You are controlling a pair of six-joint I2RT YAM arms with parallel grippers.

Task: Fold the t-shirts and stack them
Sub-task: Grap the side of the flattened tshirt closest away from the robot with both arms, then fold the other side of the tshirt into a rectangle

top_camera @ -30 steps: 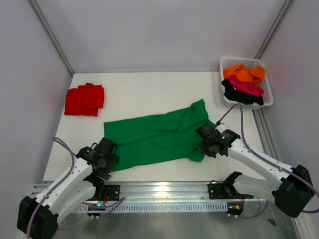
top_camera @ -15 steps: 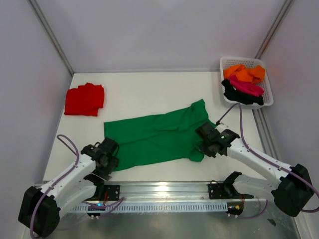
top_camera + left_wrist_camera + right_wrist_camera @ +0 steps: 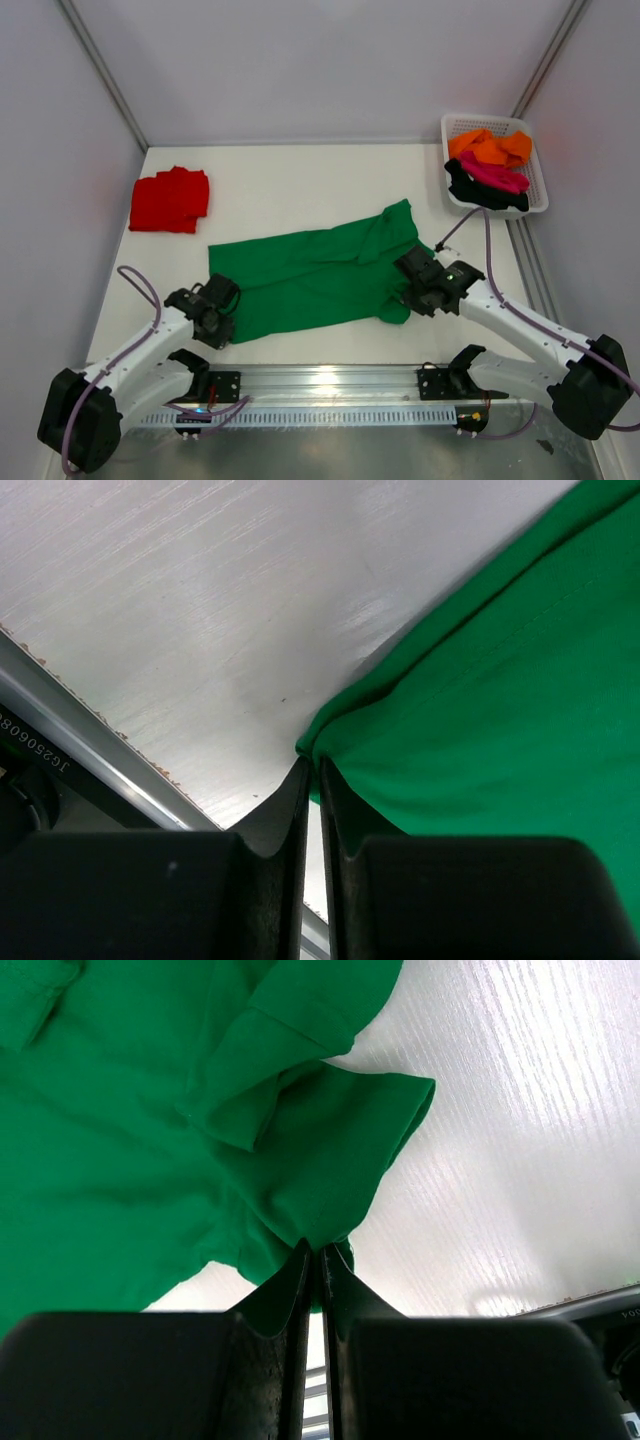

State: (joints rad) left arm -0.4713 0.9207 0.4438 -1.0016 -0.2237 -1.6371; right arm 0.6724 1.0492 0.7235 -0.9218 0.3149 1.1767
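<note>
A bright green t-shirt (image 3: 320, 275) lies spread across the middle of the table, folded lengthwise. My left gripper (image 3: 222, 322) is shut on its near left corner (image 3: 312, 750). My right gripper (image 3: 408, 292) is shut on the green cloth (image 3: 320, 1230) at the shirt's near right end, by a sleeve. A red t-shirt (image 3: 170, 199) lies folded at the far left. Orange (image 3: 490, 147), magenta (image 3: 495, 175) and black (image 3: 485, 192) t-shirts are heaped in the white basket (image 3: 540, 190).
The white mesh basket stands at the far right corner. A metal rail (image 3: 330, 385) runs along the table's near edge, close under both grippers. Grey walls close in the left, back and right sides.
My left gripper has shifted slightly right onto the green shirt's near left corner and shut on it. The right gripper has kept its grip and barely moved.
</note>
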